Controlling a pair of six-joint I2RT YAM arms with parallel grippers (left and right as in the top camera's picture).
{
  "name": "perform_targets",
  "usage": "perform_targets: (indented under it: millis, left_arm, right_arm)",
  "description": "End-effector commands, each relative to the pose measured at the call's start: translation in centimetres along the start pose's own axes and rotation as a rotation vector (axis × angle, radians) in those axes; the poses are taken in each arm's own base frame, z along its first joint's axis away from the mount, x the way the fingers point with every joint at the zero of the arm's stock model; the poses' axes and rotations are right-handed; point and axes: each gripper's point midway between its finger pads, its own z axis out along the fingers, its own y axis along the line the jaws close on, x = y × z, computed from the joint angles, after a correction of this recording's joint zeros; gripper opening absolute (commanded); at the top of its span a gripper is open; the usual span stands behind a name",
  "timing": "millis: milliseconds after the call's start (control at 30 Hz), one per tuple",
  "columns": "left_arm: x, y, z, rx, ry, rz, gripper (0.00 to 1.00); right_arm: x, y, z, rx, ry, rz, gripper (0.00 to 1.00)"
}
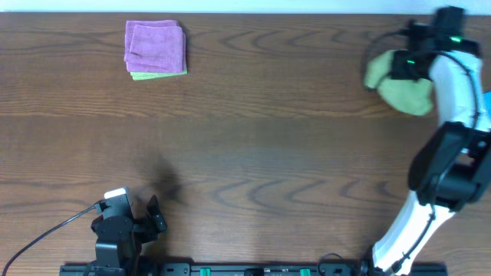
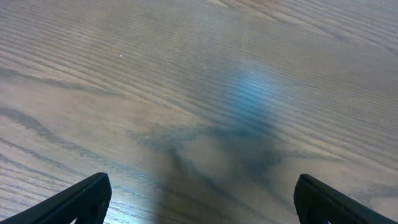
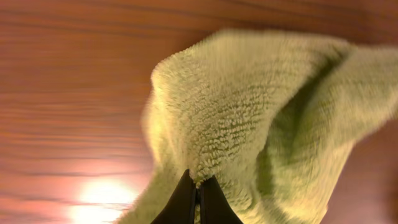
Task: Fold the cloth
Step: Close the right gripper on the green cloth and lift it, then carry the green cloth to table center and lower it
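Note:
The lime-green cloth [image 1: 400,90] is hanging from my right gripper above the far right of the wooden table [image 1: 268,138]. My right gripper [image 1: 402,64] is over its far edge, shut on a fold of it. In the right wrist view the dark fingertips [image 3: 186,196] pinch the fuzzy cloth [image 3: 249,106], which spreads up and to the right above the wood; the right gripper [image 3: 199,183] shows no gap between its fingers. My left gripper [image 1: 156,216] sits near the front left edge, open, holding nothing. In its wrist view the left gripper [image 2: 202,186] frames only bare wood.
A folded purple cloth [image 1: 156,44] lies at the back left on top of a folded green one whose edge [image 1: 158,75] shows beneath. The right arm's white links [image 1: 453,84] reach from the front right across the table's right side.

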Motion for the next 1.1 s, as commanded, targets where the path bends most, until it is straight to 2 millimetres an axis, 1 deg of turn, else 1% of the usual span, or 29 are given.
perform_targets:
  millis: [0,67,100,133,233,267,300,367,400,433,533,567,633,700,767,833,900,933,1000,1067]
  left_arm:
    - [1.6,0.5,0.2,-0.020,0.056,0.030,0.95]
    - [1.6,0.5,0.2,-0.020,0.056,0.030,0.95]
    - [1.6,0.5,0.2,-0.020,0.056,0.030,0.95]
    - [1.6,0.5,0.2,-0.020,0.056,0.030,0.95]
    - [1.6,0.5,0.2,-0.020,0.056,0.030,0.95]
    - [1.6,0.5,0.2,-0.020,0.056,0.030,0.95]
    - [1.6,0.5,0.2,-0.020,0.056,0.030,0.95]
    - [1.6,0.5,0.2,-0.020,0.056,0.030,0.95]
    - [1.6,0.5,0.2,-0.020,0.056,0.030,0.95]
    - [1.6,0.5,0.2,-0.020,0.056,0.030,0.95]
    - [1.6,0.5,0.2,-0.020,0.056,0.030,0.95]
    - [1.6,0.5,0.2,-0.020,0.056,0.030,0.95]
    - [1.6,0.5,0.2,-0.020,0.056,0.031,0.95]
    - [1.6,0.5,0.2,-0.020,0.056,0.030,0.95]
    - [1.6,0.5,0.2,-0.020,0.056,0.030,0.95]
    - [1.6,0.5,0.2,-0.020,0.056,0.030,0.95]
    - [1.6,0.5,0.2,-0.020,0.056,0.030,0.95]
    - [1.6,0.5,0.2,-0.020,0.056,0.031,0.95]
    - [1.6,0.5,0.2,-0.020,0.056,0.030,0.95]
    - [1.6,0.5,0.2,-0.020,0.056,0.031,0.95]
  right_arm:
    - [-0.1,5.7,0.7,-0.062,0.023,-0.033,0.01]
    - [-0.2,9.3,0.7,-0.088,0.026,-0.061,0.01]
    - [-0.1,10.6,0.7,-0.100,0.030,-0.073,0.01]
    - [0.2,12.5,0.7,-0.116,0.039,-0.104,0.01]
    - [1.8,17.8,0.4,-0.128,0.086,-0.214,0.01]
    - [1.9,18.5,0.3,-0.098,0.084,-0.242,0.01]
    - [1.5,18.5,0.4,-0.029,0.063,-0.263,0.01]
    - [-0.2,17.1,0.0,0.155,-0.010,-0.226,0.01]
    - [-0.7,16.9,-0.3,0.204,-0.038,-0.204,0.01]
    - [-0.7,17.8,-0.6,0.192,-0.049,-0.204,0.01]
    - [0.9,23.1,-1.8,0.036,-0.023,-0.248,0.01]
    - [1.2,24.4,-2.4,0.013,-0.026,-0.241,0.01]
    - [1.3,27.2,-4.4,-0.023,-0.068,-0.246,0.01]
    - [0.4,28.9,-6.8,-0.031,-0.146,-0.268,0.01]
    - [-1.5,29.1,-9.5,0.016,-0.261,-0.261,0.01]
    - [-3.3,28.6,-12.2,0.074,-0.364,-0.236,0.01]
    - [-4.4,27.8,-14.8,0.103,-0.436,-0.208,0.01]
    - [-4.6,27.5,-16.2,0.100,-0.460,-0.198,0.01]
    - [-4.5,26.9,-18.0,0.093,-0.475,-0.181,0.01]
    - [-3.2,26.1,-19.1,0.097,-0.440,-0.180,0.01]
